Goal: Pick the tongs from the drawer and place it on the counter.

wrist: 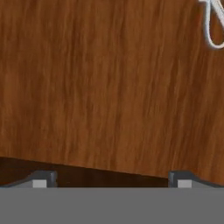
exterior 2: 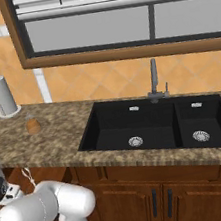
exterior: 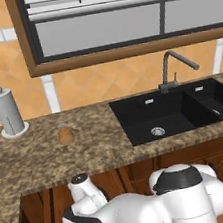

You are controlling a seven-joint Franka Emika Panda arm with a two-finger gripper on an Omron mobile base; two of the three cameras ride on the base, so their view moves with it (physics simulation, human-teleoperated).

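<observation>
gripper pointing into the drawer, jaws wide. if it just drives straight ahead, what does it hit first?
Most likely the bare wood floor of the drawer. The open gripper faces it squarely, while the tongs lie far off toward the hand view's upper right corner, outside that line. Depth is unclear.

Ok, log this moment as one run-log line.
stage: reaching into drawer | fingers: open, empty | tongs: on drawer floor, untouched

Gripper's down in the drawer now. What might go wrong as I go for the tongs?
1. In the hand view the tongs sit at the top right corner, far off the line between the open gripper fingers; closing now would likely catch nothing.
2. The tongs are thin wire lying on the drawer floor, so the fingers may scrape wood or slip off.
3. The arm is tucked under the counter edge; lifting straight up could hit it.
</observation>
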